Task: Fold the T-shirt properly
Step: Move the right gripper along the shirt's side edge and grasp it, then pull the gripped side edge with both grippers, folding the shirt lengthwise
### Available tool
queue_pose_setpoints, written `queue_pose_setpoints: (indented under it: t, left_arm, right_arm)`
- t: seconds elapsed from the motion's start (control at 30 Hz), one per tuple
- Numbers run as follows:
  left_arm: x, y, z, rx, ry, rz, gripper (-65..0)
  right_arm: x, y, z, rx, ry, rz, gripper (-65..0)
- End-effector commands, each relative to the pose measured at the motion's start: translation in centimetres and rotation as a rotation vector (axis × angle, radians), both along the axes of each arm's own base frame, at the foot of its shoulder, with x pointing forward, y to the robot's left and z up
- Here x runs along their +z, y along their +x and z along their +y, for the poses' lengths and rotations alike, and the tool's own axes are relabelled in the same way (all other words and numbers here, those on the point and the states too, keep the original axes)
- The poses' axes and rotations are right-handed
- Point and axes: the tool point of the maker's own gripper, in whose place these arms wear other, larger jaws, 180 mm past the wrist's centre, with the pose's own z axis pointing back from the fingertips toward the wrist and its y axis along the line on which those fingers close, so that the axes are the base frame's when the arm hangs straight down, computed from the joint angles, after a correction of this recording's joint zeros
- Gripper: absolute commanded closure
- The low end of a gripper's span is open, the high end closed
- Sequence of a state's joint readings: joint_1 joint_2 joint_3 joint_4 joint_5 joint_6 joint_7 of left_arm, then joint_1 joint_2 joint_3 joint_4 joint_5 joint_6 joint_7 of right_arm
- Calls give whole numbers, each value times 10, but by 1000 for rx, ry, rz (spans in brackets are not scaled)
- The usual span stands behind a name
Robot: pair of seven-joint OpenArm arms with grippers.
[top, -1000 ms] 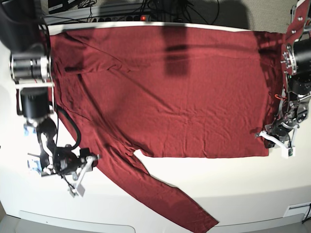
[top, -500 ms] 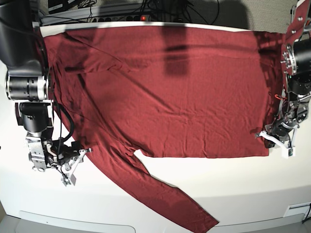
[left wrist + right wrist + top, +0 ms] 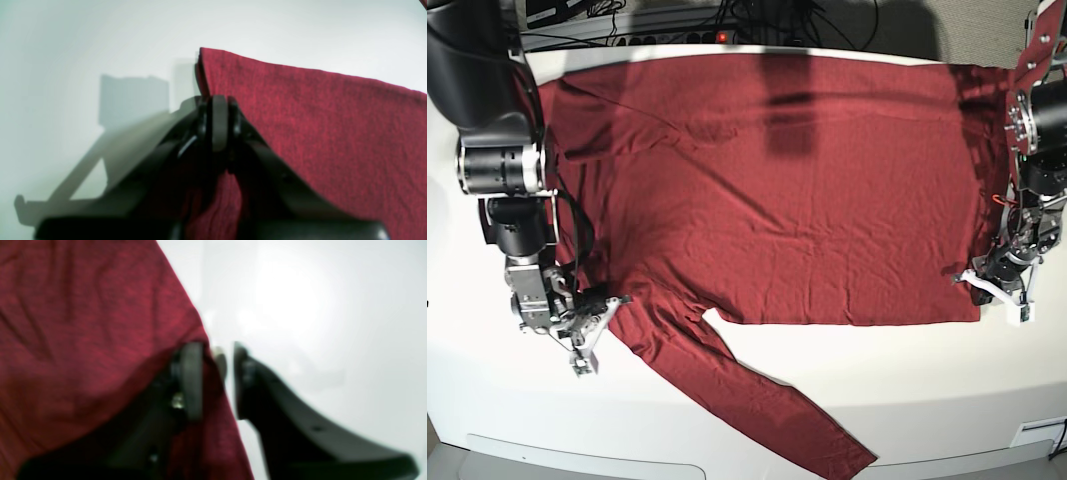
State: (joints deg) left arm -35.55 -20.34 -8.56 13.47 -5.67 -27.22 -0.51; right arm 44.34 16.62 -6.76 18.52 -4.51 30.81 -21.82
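The maroon T-shirt (image 3: 807, 200) lies spread flat on the white table, one long sleeve (image 3: 767, 400) running down toward the front edge. My left gripper (image 3: 969, 278) is at the shirt's lower right corner. In the left wrist view it (image 3: 218, 123) is shut on the T-shirt (image 3: 317, 126), with cloth pinched between the pads. My right gripper (image 3: 613, 304) is low at the shirt's left edge, where the sleeve begins. In the blurred right wrist view it (image 3: 217, 373) straddles the T-shirt (image 3: 83, 323) edge, one finger (image 3: 191, 380) over the cloth, the other on the table, a narrow gap between them.
Cables and a power strip (image 3: 717, 36) run along the table's back edge. Bare white table (image 3: 927, 390) shows in front of the shirt's hem and to the right of the sleeve. The table's front lip (image 3: 577, 445) is near the sleeve cuff.
My right arm has shifted a little toward the back at the shirt's left edge, and its jaws have narrowed around the cloth. The left gripper has not moved.
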Motion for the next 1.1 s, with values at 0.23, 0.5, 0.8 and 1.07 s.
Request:
queue_pose_setpoints:
  t: [0.23,0.5,0.8,1.07]
  left_arm:
    - [10,7,9,3,30,-30,0]
    - [42,33,10,-10,37,-62,0]
    - [77,44,18,15,-40,-52,0]
    - [63,30,14,21,-82,-21,0]
  right_arm:
    - [30,33,1,38,0,-155,0]
    - [59,41,-5,89,28,-185,0]
    - [96,35,-38,45,94,-211,0]
    - [109,4,-50,80,93,-241,0]
